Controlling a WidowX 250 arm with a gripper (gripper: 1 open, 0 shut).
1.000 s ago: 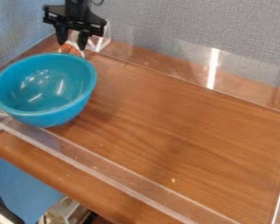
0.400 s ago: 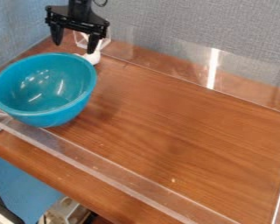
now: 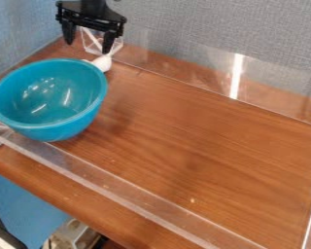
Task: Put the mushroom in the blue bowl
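A: Where is the mushroom (image 3: 102,63)?
B: On the table (image 3: 197,126), just beyond the blue bowl's (image 3: 48,97) far rim, outside it.
A: And the gripper (image 3: 92,36)?
B: Spread wide above the mushroom, holding nothing.

We see a glossy turquoise-blue bowl (image 3: 48,98), plain inside and out, on a warm brown wood-grain worktop (image 3: 197,136); the tool (image 3: 92,38) is black, the mushroom (image 3: 102,63) shows only white, and the wall (image 3: 236,24) is speckled grey-blue
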